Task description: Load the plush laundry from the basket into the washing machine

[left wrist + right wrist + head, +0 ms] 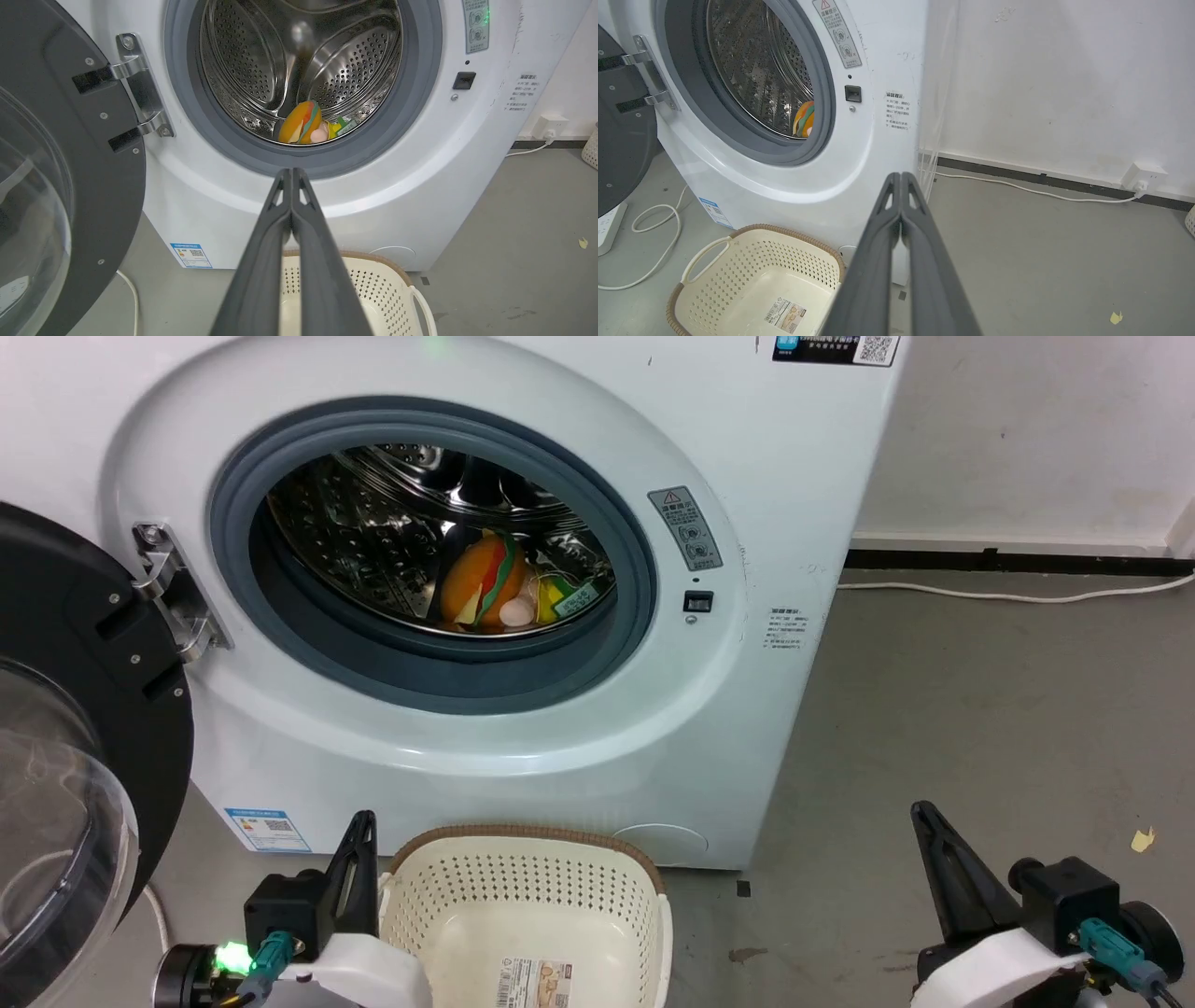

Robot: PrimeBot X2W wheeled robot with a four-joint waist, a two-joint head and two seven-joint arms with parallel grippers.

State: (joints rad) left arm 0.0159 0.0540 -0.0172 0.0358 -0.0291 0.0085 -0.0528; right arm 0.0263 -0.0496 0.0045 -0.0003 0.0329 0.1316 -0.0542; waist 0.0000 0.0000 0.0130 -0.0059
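Laundry (504, 593) lies inside the drum (373, 532) of the washer (794, 476), low in the opening at about 5 o'clock, on the steel just behind the grey seal (638, 579). The orange burger (471, 581) stands on edge with its green and red bands showing. Pale pink and yellow pieces and a green tag (574, 602) sit against its 3 o'clock side.

Nearest in the head view are the left gripper (363, 819) at 7 o'clock and the right gripper (922, 808) at 5 o'clock. The wrist views show the left fingers (266, 261) and right fingers (878, 261) pressed together, tips meeting, nothing between them.

Next, the basket (523, 833) sits at 6 o'clock on the floor (980, 728), just in front of the washer base. A barcode label (535, 983) lies on its bottom. The left gripper is close to its 9 o'clock side; contact cannot be judged.

The door (93, 644) hangs wide open at 9 o'clock on a metal hinge (173, 588).

Farthest, a white cable (1027, 595) runs along the foot of the wall (1027, 429) at 2 o'clock. A small yellow scrap (1141, 840) lies on the floor at 4 o'clock.
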